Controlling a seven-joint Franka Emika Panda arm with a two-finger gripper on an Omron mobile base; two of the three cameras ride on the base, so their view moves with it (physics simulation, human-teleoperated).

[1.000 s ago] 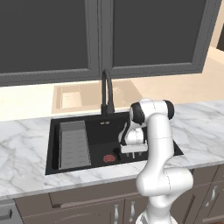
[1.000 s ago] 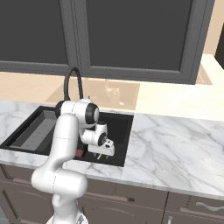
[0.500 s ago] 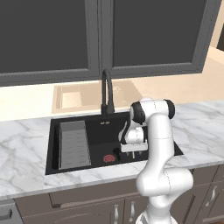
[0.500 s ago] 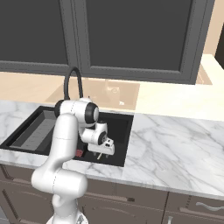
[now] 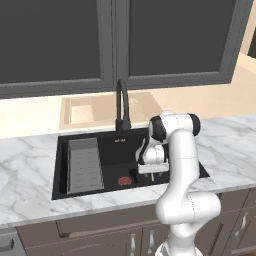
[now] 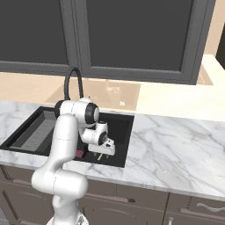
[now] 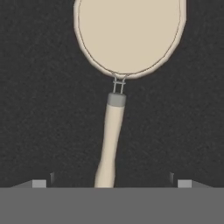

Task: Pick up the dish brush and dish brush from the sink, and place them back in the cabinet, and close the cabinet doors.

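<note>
Cream-coloured and lying flat on the black floor of the sink (image 5: pixel 112 150), the dish brush (image 7: pixel 120 65) sat directly beneath the hand camera: its round head filled the upper part of the hand view and its thin handle ran down toward the lower edge, passing between the two fingertips. The gripper (image 7: pixel 111 183) was spread wide, its small tips standing well apart on either side of the handle and touching nothing. In the left base view the gripper (image 5: pixel 152 174) hung low inside the right half of the basin, just right of the red drain (image 5: pixel 124 181), with the white arm bent down over the front rim. The grey ribbed rack (image 5: pixel 84 165) occupied the left part of the sink and the black arched faucet (image 5: pixel 121 107) rose behind it. White marble countertop (image 6: pixel 176 145) surrounded the basin. Above, the dark wall cabinet doors (image 5: pixel 170 40) were shut. Whether the second brush was in the basin could not be told
</note>
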